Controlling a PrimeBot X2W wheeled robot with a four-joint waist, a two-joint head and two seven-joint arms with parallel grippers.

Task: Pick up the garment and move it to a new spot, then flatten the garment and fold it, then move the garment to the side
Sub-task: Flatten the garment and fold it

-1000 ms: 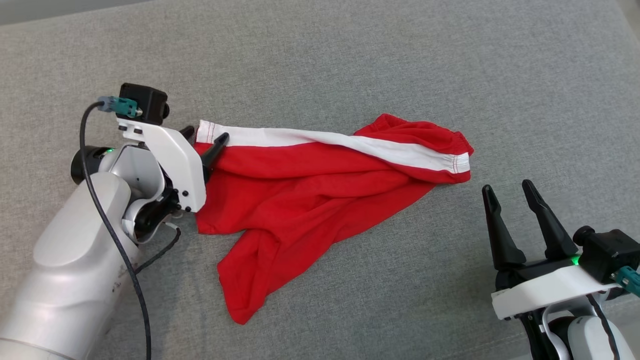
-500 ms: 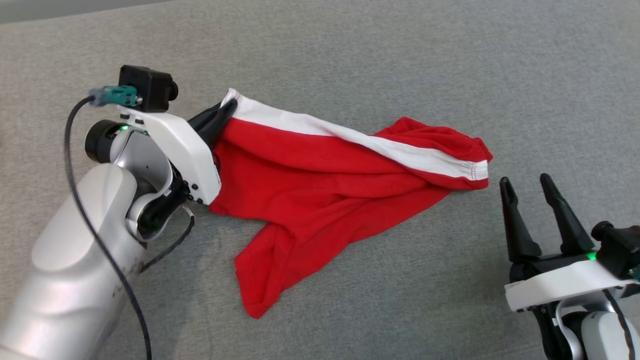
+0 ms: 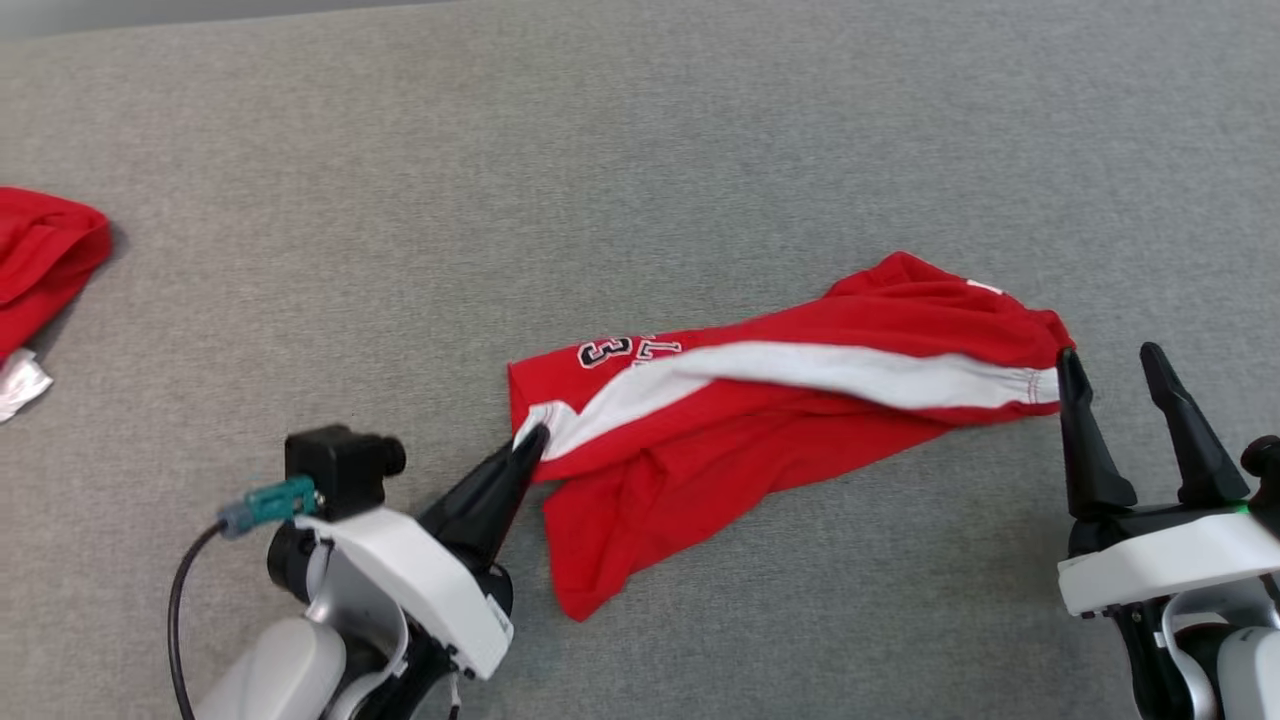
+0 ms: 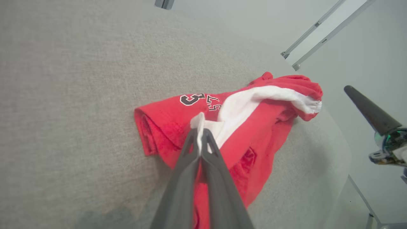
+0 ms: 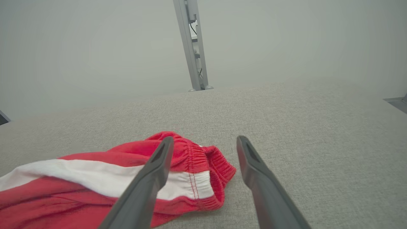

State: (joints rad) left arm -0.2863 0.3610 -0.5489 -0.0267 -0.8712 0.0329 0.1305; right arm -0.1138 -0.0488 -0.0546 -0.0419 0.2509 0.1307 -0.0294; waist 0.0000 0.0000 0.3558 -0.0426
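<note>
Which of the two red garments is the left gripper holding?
The white-striped garment mid-surface; the left gripper pinches its white corner. The other red garment lies apart at far left.

red cloth bundle [image 3: 45, 255], left side of grey woven surface [image 3: 640, 150]: cut off by frame edge | black-white print [image 3: 610, 350] on red garment with white stripe [image 3: 800, 430]: partly covered by stripe, not fully readable | white scrap [image 3: 20, 385] on bundle's near side: clipped, can't identify

Matt red cloth garment [image 3: 760, 440] on a rough, woven grey fabric surface [image 3: 640, 150].
</note>
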